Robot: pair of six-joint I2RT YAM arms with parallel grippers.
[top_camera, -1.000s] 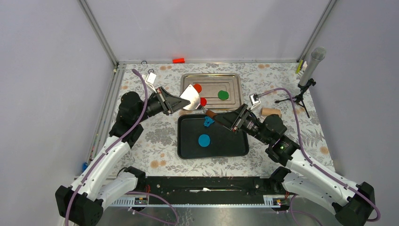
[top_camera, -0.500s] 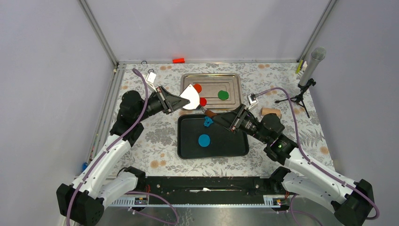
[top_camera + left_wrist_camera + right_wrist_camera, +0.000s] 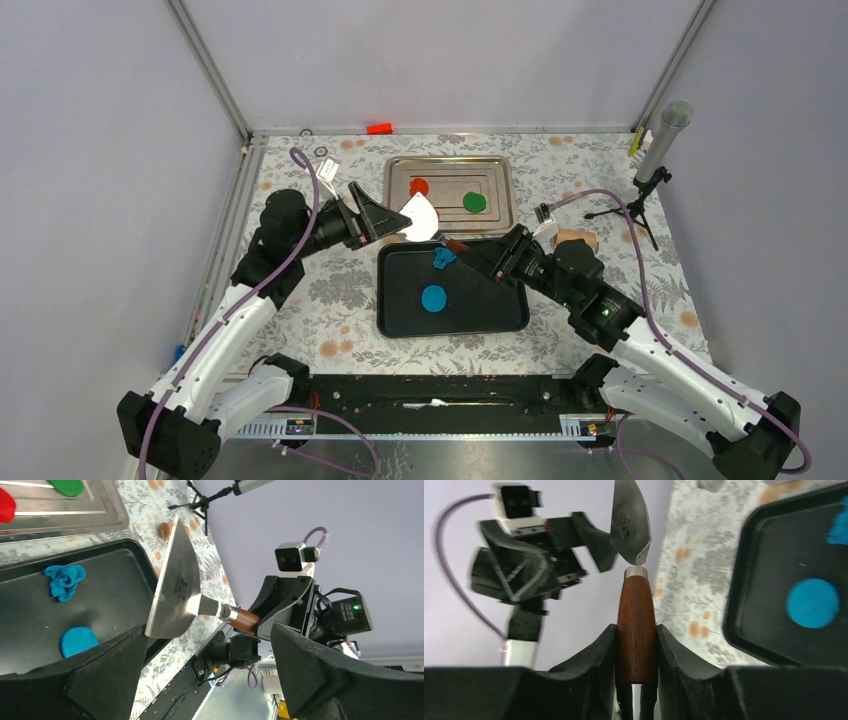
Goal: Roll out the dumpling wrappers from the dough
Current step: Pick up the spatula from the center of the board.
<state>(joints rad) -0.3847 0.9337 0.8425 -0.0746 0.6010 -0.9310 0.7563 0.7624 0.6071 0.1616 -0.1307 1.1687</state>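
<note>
A metal scraper with a broad blade (image 3: 421,216) and a brown wooden handle (image 3: 636,614) hangs over the far left corner of the black tray (image 3: 500,312). My right gripper (image 3: 478,258) is shut on the handle (image 3: 241,619). My left gripper (image 3: 383,218) stands open beside the blade (image 3: 176,587), apart from it. In the black tray lie a round blue dumpling wrapper (image 3: 433,297) and a ragged blue scrap of dough (image 3: 441,258). A red wrapper (image 3: 419,186) and a green wrapper (image 3: 474,202) lie in the metal tray (image 3: 400,170).
A microphone on a small tripod (image 3: 662,140) stands at the back right. A short brown cylinder (image 3: 574,238) lies right of the black tray. A small red object (image 3: 379,128) sits at the back edge. Frame posts rise at both back corners.
My left gripper has opened and let go of the scraper blade. The scraper has shifted a little toward the black tray, with my right gripper still shut on its handle.
</note>
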